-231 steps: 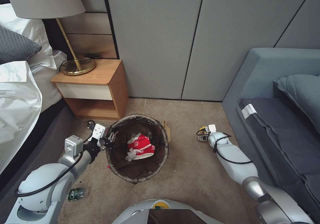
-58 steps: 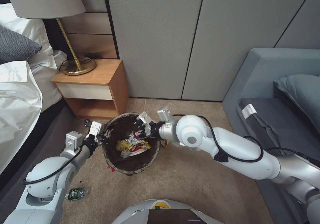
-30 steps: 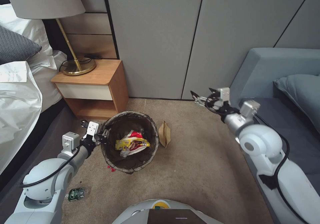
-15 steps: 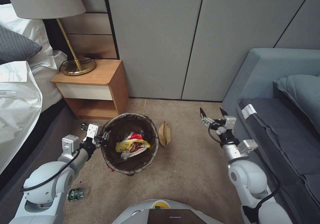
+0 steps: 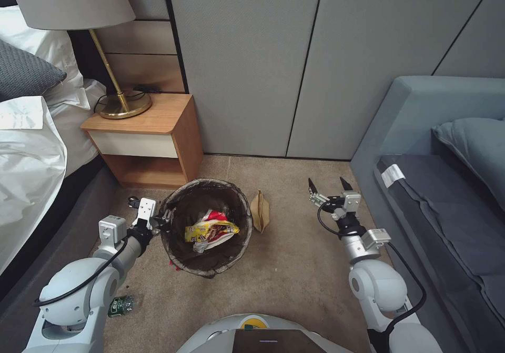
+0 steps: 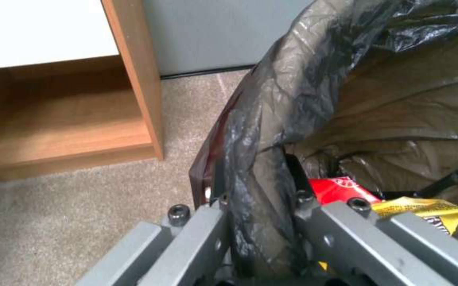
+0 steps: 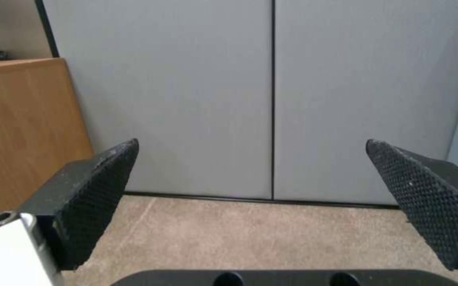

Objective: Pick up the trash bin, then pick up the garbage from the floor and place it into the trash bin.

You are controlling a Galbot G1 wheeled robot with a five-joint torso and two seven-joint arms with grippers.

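The trash bin (image 5: 190, 200), lined with a dark bag, stands on the tan carpet floor (image 5: 294, 269). My left gripper (image 5: 162, 218) is shut on its near-left rim; in the left wrist view the left gripper (image 6: 258, 206) pinches the bag-covered rim of the trash bin (image 6: 287, 99). Garbage lies inside: a yellow packet (image 5: 210, 230) on red and white wrappers. A flat brown paper bag (image 5: 260, 211) lies on the carpet just right of the bin. A green-labelled bottle (image 5: 120, 305) lies by my left elbow. My right gripper (image 5: 327, 187) hangs open and empty right of the paper bag; the right gripper (image 7: 253, 159) faces the wall.
A wooden nightstand (image 5: 152, 137) with a brass lamp (image 5: 118, 106) stands behind the bin, with the bed (image 5: 31, 153) to its left. A grey-blue sofa (image 5: 436, 195) borders the right side. Small red scraps (image 5: 172, 263) lie at the bin's foot. Grey wall panels (image 5: 294, 63) close the back.
The yellow packet now lies in the bin. My right arm drew back from the bin, swung right, then stayed raised beside the sofa, gripper open. The left gripper kept its hold.
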